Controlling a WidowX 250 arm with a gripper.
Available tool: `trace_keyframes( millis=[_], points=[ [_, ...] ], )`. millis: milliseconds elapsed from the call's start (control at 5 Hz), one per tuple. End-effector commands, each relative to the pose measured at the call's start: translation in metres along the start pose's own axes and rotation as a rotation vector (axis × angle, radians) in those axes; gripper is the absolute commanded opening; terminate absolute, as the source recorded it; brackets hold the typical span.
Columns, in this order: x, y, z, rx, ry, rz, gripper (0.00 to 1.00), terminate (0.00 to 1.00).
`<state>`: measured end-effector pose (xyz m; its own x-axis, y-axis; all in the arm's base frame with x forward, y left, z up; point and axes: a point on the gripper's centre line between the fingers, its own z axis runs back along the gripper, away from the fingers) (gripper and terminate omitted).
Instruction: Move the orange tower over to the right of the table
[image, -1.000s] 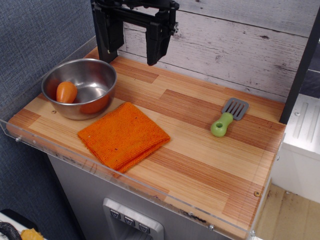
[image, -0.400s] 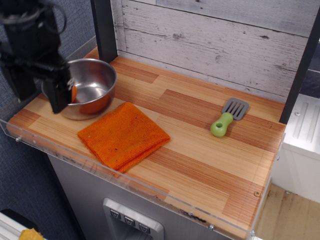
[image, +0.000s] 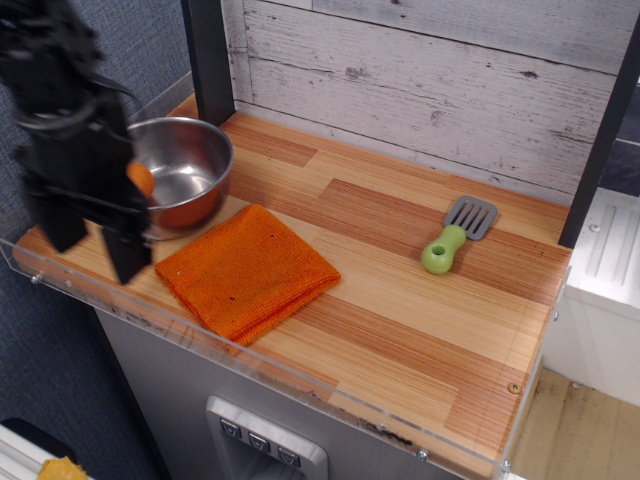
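Note:
The orange tower (image: 248, 270) is a folded bright-orange textured cloth lying flat on the left front of the wooden table (image: 400, 300). My black gripper (image: 88, 250) hangs at the front left corner, just left of the cloth and in front of the steel bowl (image: 180, 175). Its two fingers point down with a clear gap between them, and nothing is held. It looks blurred from motion. It covers the left part of the bowl.
A small orange egg-shaped object (image: 142, 178) lies in the bowl, partly hidden by the gripper. A green-handled grey spatula (image: 455, 235) lies at the right back. A clear acrylic rim (image: 300, 375) runs along the front edge. A grey plank wall stands behind.
The gripper has moved from the back of the table, above the bowl, out to the left and then down and forward to the front left corner. The cloth has not moved.

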<state>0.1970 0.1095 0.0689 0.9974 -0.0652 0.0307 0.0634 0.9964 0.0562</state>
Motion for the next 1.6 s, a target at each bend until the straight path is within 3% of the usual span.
trace_keyframes(
  millis=[0,1000,1400],
  points=[
    [0.012,-0.018,-0.013,0.011,-0.003,-0.047,1.00,0.00],
    [0.049,-0.021,-0.051,-0.066,-0.101,-0.037,1.00,0.00],
    [0.054,-0.038,-0.077,-0.062,-0.086,-0.026,1.00,0.00]
  ],
)
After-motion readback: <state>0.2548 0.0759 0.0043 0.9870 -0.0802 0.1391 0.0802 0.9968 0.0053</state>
